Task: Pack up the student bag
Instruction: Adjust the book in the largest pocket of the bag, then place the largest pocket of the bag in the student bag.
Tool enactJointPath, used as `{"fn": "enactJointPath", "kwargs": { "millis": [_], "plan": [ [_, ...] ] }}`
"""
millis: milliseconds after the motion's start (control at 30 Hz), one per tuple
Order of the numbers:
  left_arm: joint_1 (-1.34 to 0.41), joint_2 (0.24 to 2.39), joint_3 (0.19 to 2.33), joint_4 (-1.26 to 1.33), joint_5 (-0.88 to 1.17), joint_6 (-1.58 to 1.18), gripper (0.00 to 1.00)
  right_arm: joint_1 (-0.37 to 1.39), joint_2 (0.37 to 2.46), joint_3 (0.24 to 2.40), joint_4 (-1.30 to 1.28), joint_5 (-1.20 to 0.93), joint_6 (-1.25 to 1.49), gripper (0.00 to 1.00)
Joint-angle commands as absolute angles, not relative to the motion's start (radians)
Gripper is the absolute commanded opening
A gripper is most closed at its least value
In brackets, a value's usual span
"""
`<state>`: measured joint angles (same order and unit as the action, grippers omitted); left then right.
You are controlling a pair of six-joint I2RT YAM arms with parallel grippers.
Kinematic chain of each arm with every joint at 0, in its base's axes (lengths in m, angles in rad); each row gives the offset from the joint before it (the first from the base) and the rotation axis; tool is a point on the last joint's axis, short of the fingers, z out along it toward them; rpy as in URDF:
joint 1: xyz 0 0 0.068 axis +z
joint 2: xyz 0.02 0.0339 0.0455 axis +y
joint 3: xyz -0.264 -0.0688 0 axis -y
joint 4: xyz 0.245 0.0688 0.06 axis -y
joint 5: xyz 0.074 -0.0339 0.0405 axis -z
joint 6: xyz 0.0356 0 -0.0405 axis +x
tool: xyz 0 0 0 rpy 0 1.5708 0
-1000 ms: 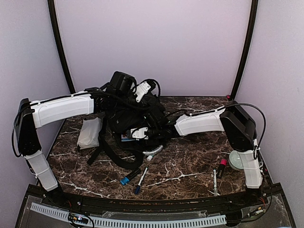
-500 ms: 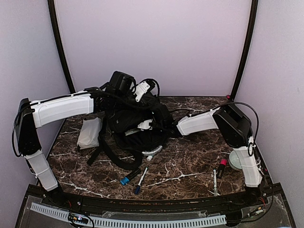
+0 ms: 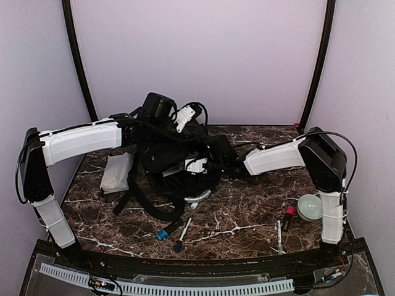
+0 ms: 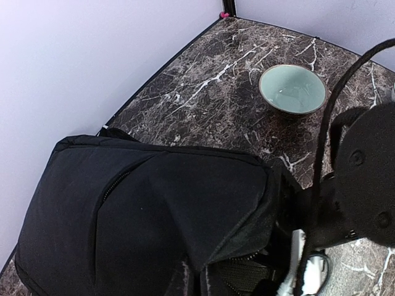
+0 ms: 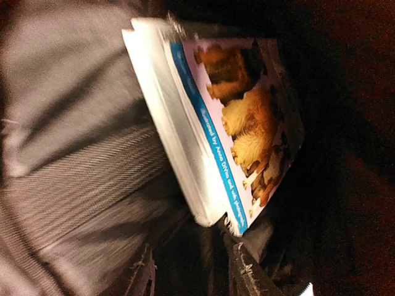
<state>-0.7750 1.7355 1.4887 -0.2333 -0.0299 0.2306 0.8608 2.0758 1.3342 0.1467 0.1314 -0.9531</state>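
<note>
The student bag is a big black backpack lying at the middle back of the table, its straps trailing toward the front. My left gripper is at the bag's top and is shut on its fabric, which tents up toward the fingers. My right gripper is at the bag's mouth and stands open. A book with dogs on its cover and a blue spine lies inside the bag, just ahead of the open fingers. The book's pale edge shows in the top view.
A pale green bowl sits at the right, also in the left wrist view. A red marker and a pen lie near it. A blue-capped marker and another pen lie in front. A white packet lies left of the bag.
My right gripper pushed the book deeper into the bag, then drew back to the right toward the bag's mouth, leaving the book inside. The left arm has held still.
</note>
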Motion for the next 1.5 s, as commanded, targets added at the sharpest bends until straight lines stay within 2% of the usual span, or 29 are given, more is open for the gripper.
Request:
{"fn": "enactJointPath", "kwargs": {
  "millis": [0, 433, 800, 833, 900, 933, 1000, 1233, 1333, 1467],
  "plan": [
    [-0.777, 1.700, 1.492, -0.182, -0.026, 0.232, 0.00, 0.868, 1.938, 1.322, -0.074, -0.038, -0.793, 0.42],
    [-0.758, 1.717, 1.462, -0.180, -0.001, 0.198, 0.00, 0.867, 1.772, 1.258, -0.430, -0.407, -0.594, 0.42],
    [-0.756, 1.817, 1.401, -0.173, 0.061, 0.137, 0.00, 0.862, 1.694, 1.217, -0.510, -0.494, -0.534, 0.41],
    [-0.756, 1.824, 1.398, -0.178, 0.062, 0.127, 0.06, 0.859, 1.694, 1.217, -0.509, -0.497, -0.528, 0.41],
    [-0.756, 1.823, 1.398, -0.204, 0.056, 0.102, 0.27, 0.858, 1.695, 1.216, -0.511, -0.500, -0.521, 0.41],
    [-0.756, 1.814, 1.403, -0.223, 0.052, 0.091, 0.34, 0.857, 1.695, 1.215, -0.512, -0.503, -0.517, 0.41],
    [-0.756, 1.781, 1.408, -0.267, 0.061, 0.077, 0.43, 0.854, 1.695, 1.215, -0.512, -0.502, -0.513, 0.41],
    [-0.696, 1.596, 1.319, -0.355, 0.057, 0.019, 0.55, 0.825, 1.722, 1.237, -0.484, -0.474, -0.493, 0.41],
    [-0.611, 1.504, 1.228, -0.346, 0.063, -0.031, 0.59, 0.816, 1.743, 1.247, -0.463, -0.431, -0.474, 0.40],
    [-0.447, 1.407, 1.135, -0.340, 0.011, -0.163, 0.71, 0.810, 1.759, 1.252, -0.445, -0.406, -0.457, 0.40]
  ]
}}
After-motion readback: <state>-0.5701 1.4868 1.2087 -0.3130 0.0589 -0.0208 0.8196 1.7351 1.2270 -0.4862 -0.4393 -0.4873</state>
